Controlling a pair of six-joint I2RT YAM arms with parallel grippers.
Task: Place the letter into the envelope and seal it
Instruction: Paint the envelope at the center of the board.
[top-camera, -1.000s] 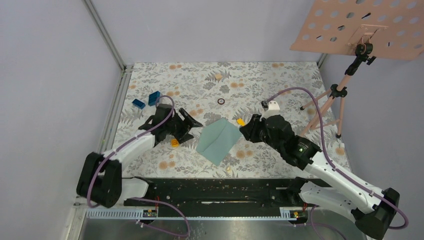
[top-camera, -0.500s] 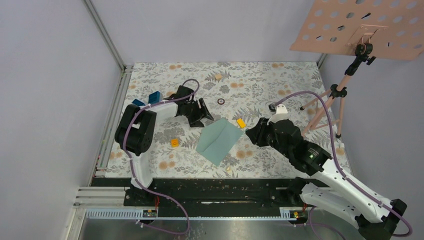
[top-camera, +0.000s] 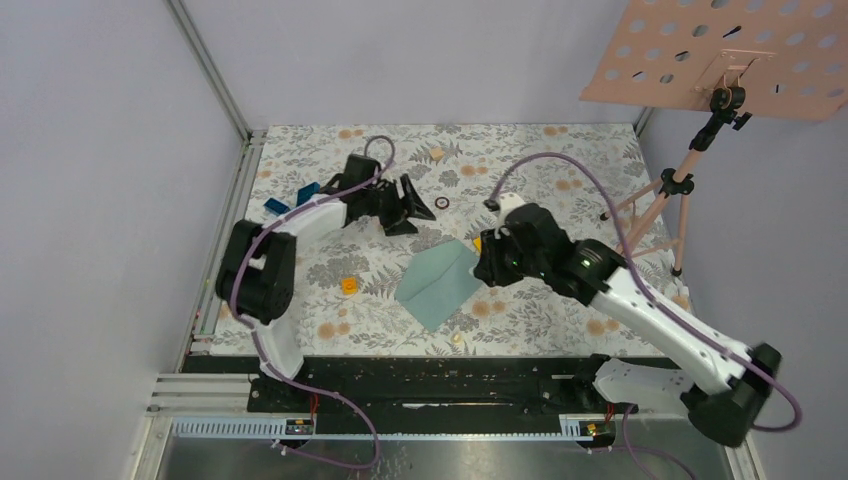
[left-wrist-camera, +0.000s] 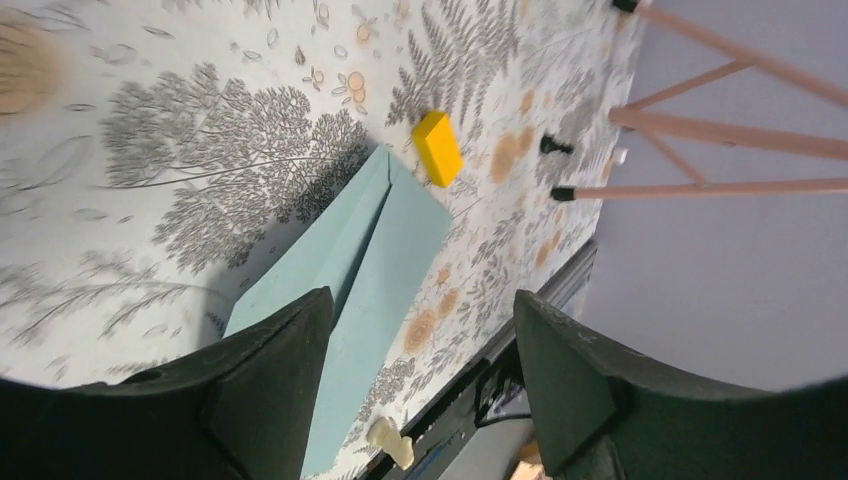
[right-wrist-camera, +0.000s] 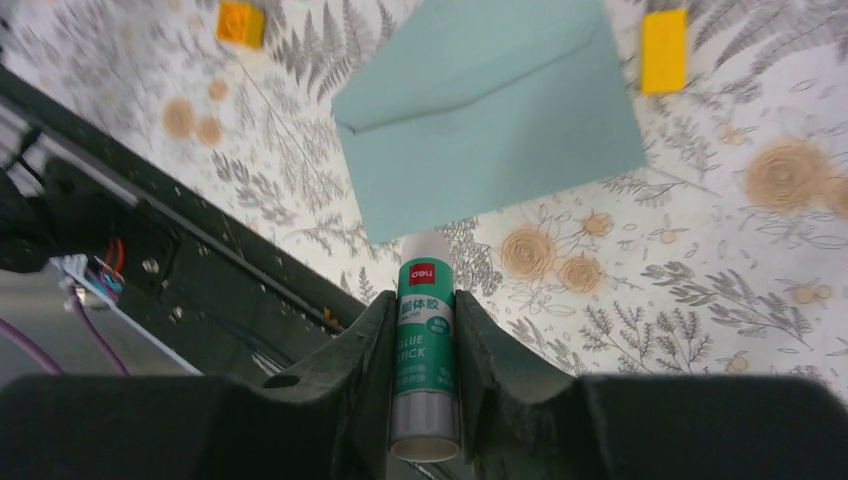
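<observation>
The teal envelope (top-camera: 438, 284) lies flat on the floral table, its flap open; it also shows in the left wrist view (left-wrist-camera: 345, 290) and the right wrist view (right-wrist-camera: 490, 120). The letter is not visible. My right gripper (top-camera: 487, 268) hovers at the envelope's right edge, shut on a green and white glue stick (right-wrist-camera: 427, 340). My left gripper (top-camera: 410, 205) is open and empty, up and left of the envelope, with its fingers (left-wrist-camera: 270, 390) spread wide.
Yellow blocks lie by the envelope's upper right corner (top-camera: 480, 243) and to its left (top-camera: 349, 285). Blue blocks (top-camera: 277, 206) sit at the far left. A small dark ring (top-camera: 442, 203) lies beyond. A tripod (top-camera: 655, 205) holding a pink perforated board (top-camera: 720, 55) stands right.
My right gripper swung left and forward, back over the envelope's right edge. My left gripper moved farther from the envelope toward the back. The envelope has hardly shifted.
</observation>
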